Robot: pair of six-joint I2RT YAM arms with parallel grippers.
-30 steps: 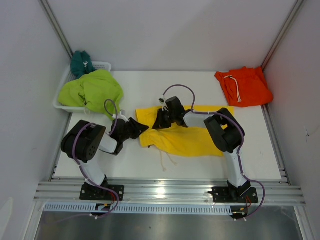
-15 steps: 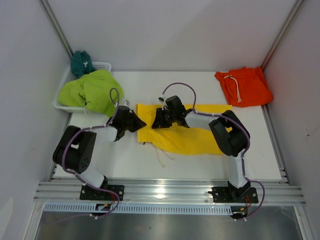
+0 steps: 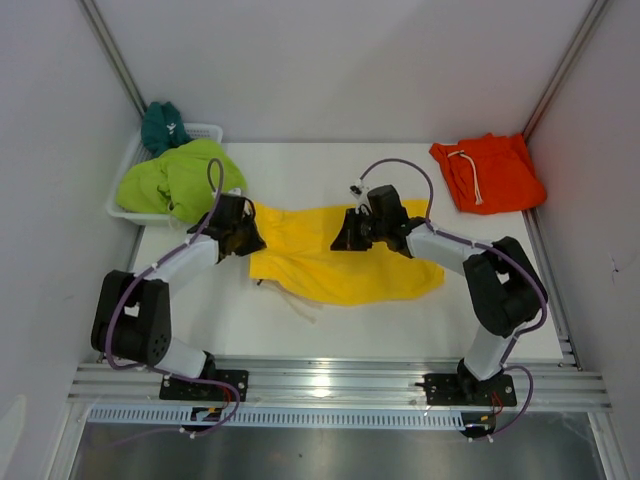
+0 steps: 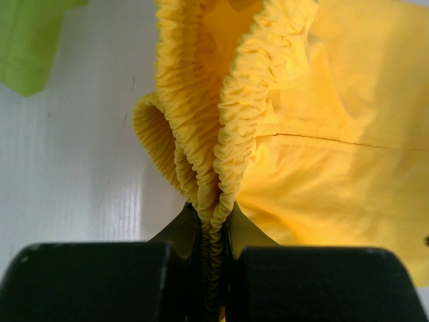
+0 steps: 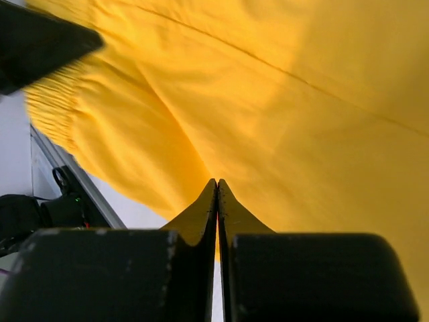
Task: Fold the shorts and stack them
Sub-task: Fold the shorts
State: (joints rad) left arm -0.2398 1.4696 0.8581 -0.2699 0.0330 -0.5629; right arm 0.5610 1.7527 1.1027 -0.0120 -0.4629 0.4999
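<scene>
The yellow shorts [image 3: 335, 270] lie mid-table, their left end raised by my left gripper. My left gripper [image 3: 246, 236] is shut on the bunched elastic waistband [image 4: 228, 134] at the shorts' left end; the gathered band runs down between its fingers [image 4: 213, 208]. My right gripper [image 3: 346, 238] is shut on nothing, above the middle of the yellow cloth [image 5: 268, 100], its jaws pressed together [image 5: 216, 184]. The orange shorts [image 3: 488, 172] with a white drawstring lie at the far right corner. The lime-green shorts [image 3: 180, 180] and teal shorts [image 3: 160, 125] sit heaped at the far left.
A white plastic basket [image 3: 210, 131] holds the green and teal pairs at the back left. A thin white cord [image 3: 302, 306] trails from the yellow pair toward the near edge. A lime-green corner [image 4: 27, 40] shows in the left wrist view. Metal rails border the table.
My left gripper shut on the waistband and drew it left and away. The right gripper opened briefly, shut again and moved right. The yellow shorts have slid to the left.
</scene>
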